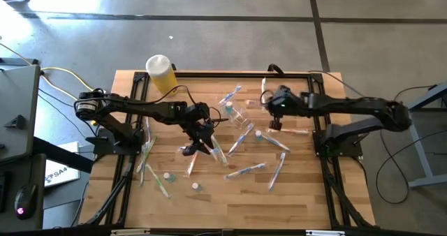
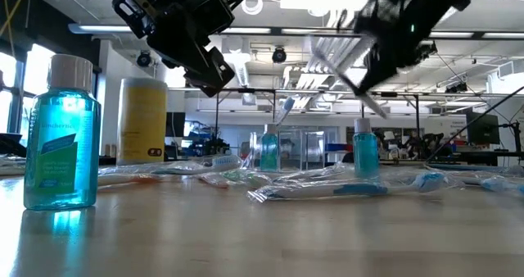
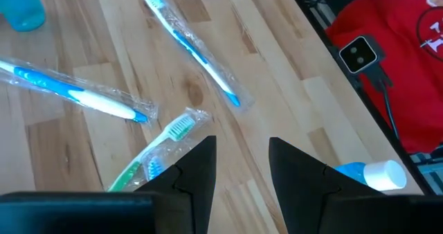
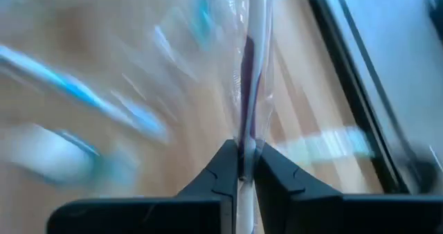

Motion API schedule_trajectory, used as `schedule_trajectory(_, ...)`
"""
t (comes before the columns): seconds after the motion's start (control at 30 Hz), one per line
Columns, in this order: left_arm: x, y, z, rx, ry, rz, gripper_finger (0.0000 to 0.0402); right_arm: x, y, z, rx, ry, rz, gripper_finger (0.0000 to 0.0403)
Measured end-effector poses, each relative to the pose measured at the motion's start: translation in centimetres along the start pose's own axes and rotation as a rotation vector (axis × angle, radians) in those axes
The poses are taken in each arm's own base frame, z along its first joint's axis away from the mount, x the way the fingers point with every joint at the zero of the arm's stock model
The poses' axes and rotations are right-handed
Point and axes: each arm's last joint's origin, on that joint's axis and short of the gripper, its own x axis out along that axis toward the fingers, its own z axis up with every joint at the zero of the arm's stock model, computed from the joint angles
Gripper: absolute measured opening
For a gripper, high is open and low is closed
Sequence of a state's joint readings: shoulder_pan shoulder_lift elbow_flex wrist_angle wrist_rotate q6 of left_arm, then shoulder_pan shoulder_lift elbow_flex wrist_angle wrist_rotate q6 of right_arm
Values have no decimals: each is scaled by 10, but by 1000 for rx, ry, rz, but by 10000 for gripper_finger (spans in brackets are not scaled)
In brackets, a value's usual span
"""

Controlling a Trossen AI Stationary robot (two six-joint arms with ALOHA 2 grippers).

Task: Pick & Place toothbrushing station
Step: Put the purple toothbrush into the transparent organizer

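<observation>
Several wrapped pastel toothbrushes (image 1: pixel 244 172) lie scattered on the wooden table (image 1: pixel 314 194), around a clear holder cup (image 1: pixel 239 115) and small blue bottles (image 1: pixel 167 175). My left gripper (image 1: pixel 201 135) hovers open and empty above the table's middle left. In its wrist view (image 3: pixel 242 165) its fingers stand over bare wood beside a green wrapped toothbrush (image 3: pixel 163 147). My right gripper (image 1: pixel 274 123) is right of the cup, shut on a wrapped white-and-purple toothbrush (image 4: pixel 250 68). It is raised above the table in the low view (image 2: pixel 393 47). My right gripper pinches the wrapped toothbrush's handle (image 4: pixel 247 133) between its two fingertips, through the clear wrapper. The brush runs across the fingers and sticks out on both sides of them. In the low view the brush (image 2: pixel 360 88) slants in the air, lifted clear of the table.
A yellow cylinder with a white cap (image 1: pixel 160 72) stands at the far left edge. Small blue bottles stand near the front (image 2: pixel 61 138) and middle (image 2: pixel 364 150). A dark frame (image 1: pixel 328 152) borders the table. Something red (image 3: pixel 394 61) lies beyond the table edge.
</observation>
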State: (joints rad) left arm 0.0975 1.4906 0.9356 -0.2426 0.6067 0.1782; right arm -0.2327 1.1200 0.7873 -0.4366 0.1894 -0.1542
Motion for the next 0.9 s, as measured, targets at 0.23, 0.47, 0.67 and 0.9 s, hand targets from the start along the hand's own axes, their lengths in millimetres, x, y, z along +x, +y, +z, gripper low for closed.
schedule_trajectory(0.23, 0, 1, 2, 10, -13, 24, 129, -19, 22, 23, -126, -599, 298, 20)
schedule_trajectory(0.47, 1, 0, 11, 22, -89, 31, 129, 19, 33, -8, -160, -879, 319, 20)
schedule_trajectory(0.67, 1, 0, 15, 45, -120, 57, 129, 46, 27, -27, -74, -996, 317, 20)
schedule_trajectory(0.9, 1, 0, 15, 68, -126, 64, 129, 80, 14, -42, 66, -926, 292, 20)
